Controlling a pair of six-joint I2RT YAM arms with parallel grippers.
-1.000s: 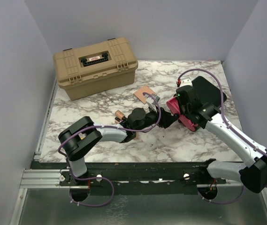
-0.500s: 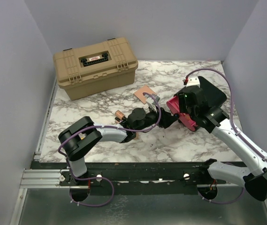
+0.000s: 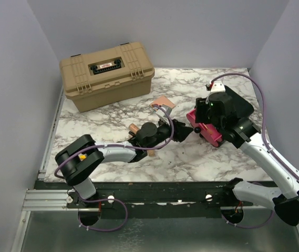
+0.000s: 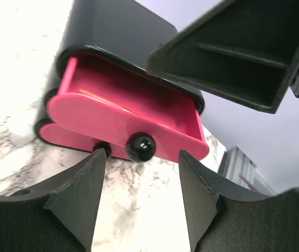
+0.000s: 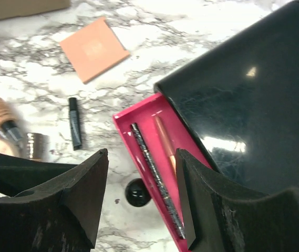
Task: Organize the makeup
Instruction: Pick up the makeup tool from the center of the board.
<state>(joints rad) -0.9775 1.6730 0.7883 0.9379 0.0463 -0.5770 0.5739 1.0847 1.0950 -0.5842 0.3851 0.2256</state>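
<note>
Left gripper (image 4: pixel 141 199) has its jaws spread wide, level with the glossy ball knob (image 4: pixel 140 147) on the open pink plastic drawer (image 4: pixel 123 118), and I see bare marble table (image 4: pixel 12 79) at the left of that frame. My right gripper (image 5: pixel 138 199), also spread, hangs over the drawer's front edge. Inside lie a thin glittery black stick (image 5: pixel 154 173) and a copper-pink stick (image 5: pixel 165 139), close against the shiny black box (image 5: pixel 244 105). Out on the veined marble at upper left, apart from each other, sit the flat square compact (image 5: pixel 94 50) and the slim black tube (image 5: pixel 74 123).
</note>
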